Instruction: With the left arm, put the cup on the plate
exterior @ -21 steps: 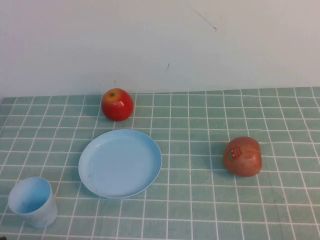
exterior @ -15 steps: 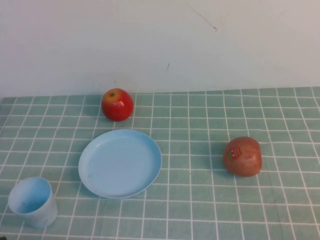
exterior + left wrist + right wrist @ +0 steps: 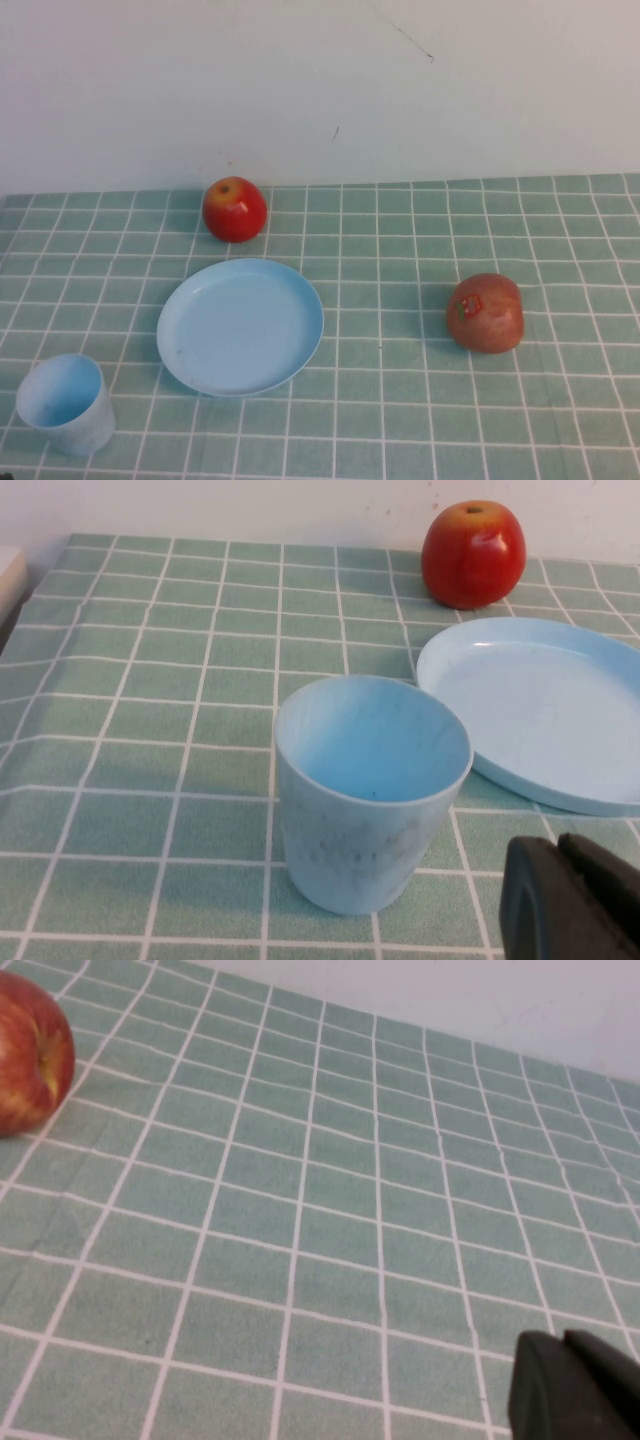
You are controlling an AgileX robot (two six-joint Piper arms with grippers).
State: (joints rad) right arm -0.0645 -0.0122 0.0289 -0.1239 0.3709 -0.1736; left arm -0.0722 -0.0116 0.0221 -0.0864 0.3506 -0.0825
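We see the cup (image 3: 65, 403) standing upright at the near left corner of the worktop (image 3: 400, 400), which is covered with a green cloth with white grid lines. The cup is empty and its opening faces up. The plate (image 3: 240, 326) lies flat to the right of the cup and a little farther, apart from it, and nothing is on it. A shiny red apple (image 3: 235, 209) sits just behind the plate, close to the white wall. A second, duller red apple (image 3: 485, 312) lies well apart on the right side; it carries a small red sticker (image 3: 470, 304), but we cannot read any writing on it.

In the left wrist view, the left gripper (image 3: 570, 900) shows only as a black part at the frame corner, near the cup (image 3: 368, 790) but not touching it; it is clenched on nothing. The plate (image 3: 545, 710) lies beyond the cup. In the right wrist view, the right gripper (image 3: 575, 1385) also shows only as a black part over bare cloth, and it is equally clenched on nothing.
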